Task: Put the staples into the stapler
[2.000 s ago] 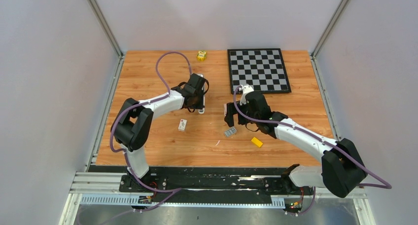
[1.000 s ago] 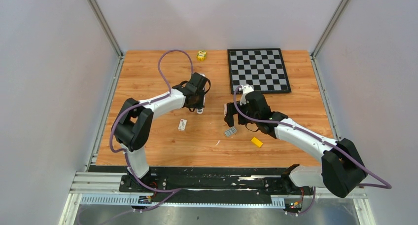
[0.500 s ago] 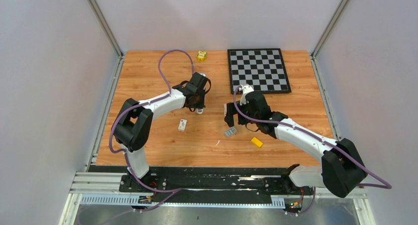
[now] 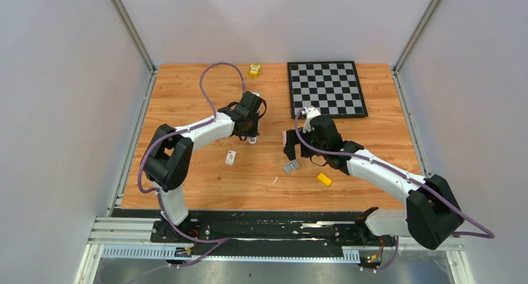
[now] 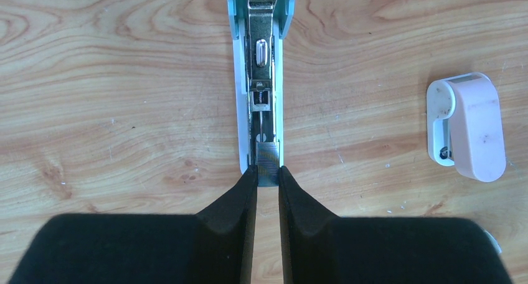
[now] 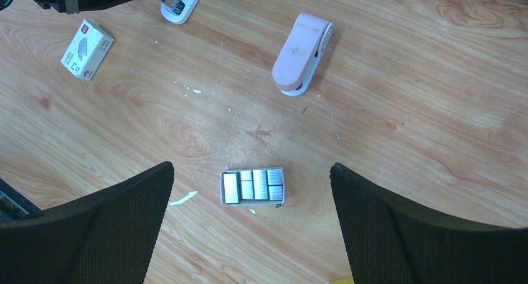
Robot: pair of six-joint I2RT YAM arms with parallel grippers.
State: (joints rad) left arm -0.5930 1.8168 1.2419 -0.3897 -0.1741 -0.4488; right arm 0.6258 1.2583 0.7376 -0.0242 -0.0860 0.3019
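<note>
The stapler (image 5: 261, 60) lies open on the wood, pale blue-white with a bare metal channel running away from my left gripper (image 5: 268, 170). That gripper is shut on a short silvery strip of staples (image 5: 268, 159), which sits at the near end of the channel. From above, the left gripper (image 4: 251, 133) covers most of the stapler (image 4: 253, 139). My right gripper (image 6: 251, 169) hangs open, its fingers wide apart above a small tray of more staples (image 6: 253, 186). The same tray (image 4: 291, 167) shows from above, just in front of the right gripper (image 4: 297, 150).
A pink mini stapler (image 6: 302, 53) (image 5: 473, 128) lies between the two arms, also to the right of the left gripper. A small staple box (image 4: 231, 157) lies near the left arm, a yellow block (image 4: 324, 179) front right, a chessboard (image 4: 328, 88) and yellow toy (image 4: 254, 70) far back.
The left gripper has hardly moved. The right arm has not moved.
</note>
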